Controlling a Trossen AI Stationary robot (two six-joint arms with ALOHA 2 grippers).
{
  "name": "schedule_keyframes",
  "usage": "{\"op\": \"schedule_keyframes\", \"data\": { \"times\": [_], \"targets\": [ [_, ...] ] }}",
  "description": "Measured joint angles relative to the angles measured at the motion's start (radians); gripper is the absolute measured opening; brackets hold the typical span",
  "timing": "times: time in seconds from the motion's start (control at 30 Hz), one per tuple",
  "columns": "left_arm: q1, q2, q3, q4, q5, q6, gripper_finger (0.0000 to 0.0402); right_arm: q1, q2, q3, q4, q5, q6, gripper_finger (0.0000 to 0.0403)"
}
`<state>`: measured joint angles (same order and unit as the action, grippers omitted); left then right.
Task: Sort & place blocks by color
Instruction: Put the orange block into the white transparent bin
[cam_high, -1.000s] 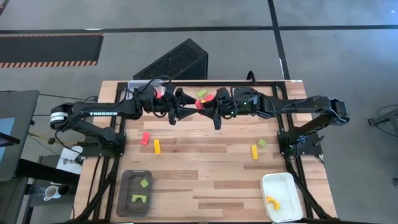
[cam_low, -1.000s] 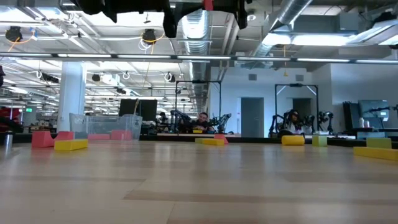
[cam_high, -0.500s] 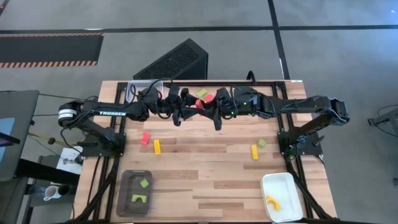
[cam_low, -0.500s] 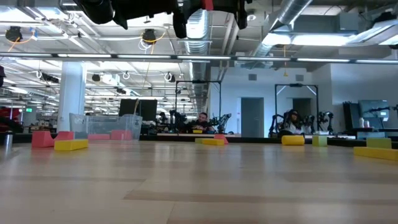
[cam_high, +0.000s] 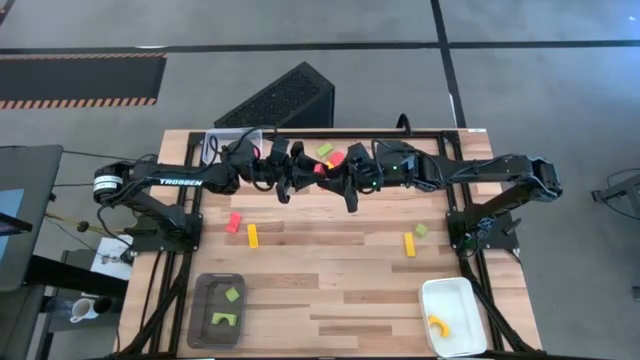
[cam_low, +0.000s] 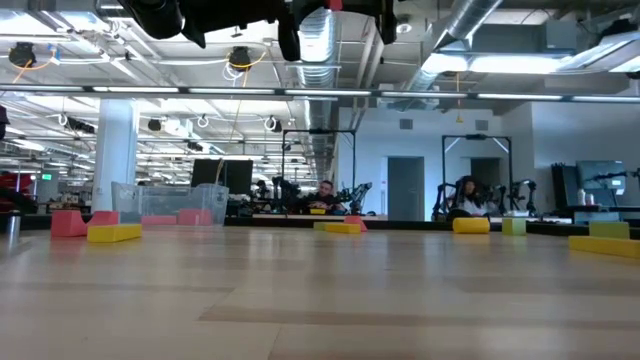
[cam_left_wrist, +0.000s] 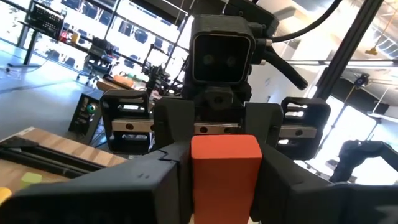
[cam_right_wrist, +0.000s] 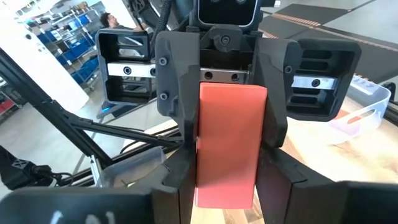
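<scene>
1. Both arms are meeting in mid-air above the far middle of the worktop (cam_high: 330, 270), hands facing each other
2. The right hand (cam_high: 322, 168) is clamping a red block (cam_right_wrist: 227, 144) between its fingers (cam_right_wrist: 283, 174); the block is standing lengthwise between them in the right wrist view
3. The left hand (cam_high: 300, 172) is sitting on the same red block from the opposite end; the left wrist view is showing the block's end face (cam_left_wrist: 225, 175) between the left fingers (cam_left_wrist: 155, 186), which are lying against its sides
4. The block is being held clear of the worktop, between the two hands
5. In the high view, a red block (cam_high: 234, 222) and a yellow bar (cam_high: 252, 235) are lying just beside each other on the left half
6. A yellow bar (cam_high: 409, 244) and a green cube (cam_high: 421, 230) are lying near each other on the right half
7. A green block (cam_high: 324, 150) is lying at the far edge, near a further red piece (cam_high: 338, 157)
8. The dark tray (cam_high: 203, 322) at the near left is holding two green pieces (cam_high: 231, 295)
9. The white tray (cam_high: 470, 318) at the near right is holding one yellow piece (cam_high: 437, 324)
10. The clear tray (cam_high: 216, 139) is standing at the far left, partly hidden by the left arm
</scene>
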<state>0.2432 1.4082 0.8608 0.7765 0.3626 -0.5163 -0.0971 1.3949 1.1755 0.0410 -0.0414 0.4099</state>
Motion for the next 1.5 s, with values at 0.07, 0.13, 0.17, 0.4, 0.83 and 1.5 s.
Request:
{"op": "schedule_keyframes", "data": {
  "times": [0.07, 0.13, 0.17, 0.4, 0.83, 1.5],
  "targets": [
    [0.001, 0.000, 0.000, 0.000, 0.002, 0.000, 0.0092, 0.000, 0.000, 0.000, 0.001, 0.000, -0.001, 0.0145],
    [0.007, 0.000, 0.000, 0.001, 0.009, 0.000, 0.0092, 0.000, 0.000, 0.000, 0.004, 0.002, -0.003, 0.0153],
    [0.013, 0.000, 0.000, 0.001, 0.015, 0.000, 0.0092, 0.000, 0.000, 0.000, 0.004, 0.004, -0.003, 0.0160],
    [0.102, -0.002, 0.000, -0.006, 0.096, -0.028, 0.0092, -0.023, -0.002, 0.000, -0.008, 0.029, -0.040, 0.0236],
    [0.488, -0.262, 0.002, -0.967, -0.219, 0.222, 0.0092, -0.102, -0.087, 0.000, -0.253, 0.042, -0.018, 0.0271],
    [0.699, -0.070, 0.001, -1.336, -0.627, 0.202, 0.0123, -0.108, -0.032, 0.000, -0.238, 0.043, 0.011, 0.0271]
  ]
}}
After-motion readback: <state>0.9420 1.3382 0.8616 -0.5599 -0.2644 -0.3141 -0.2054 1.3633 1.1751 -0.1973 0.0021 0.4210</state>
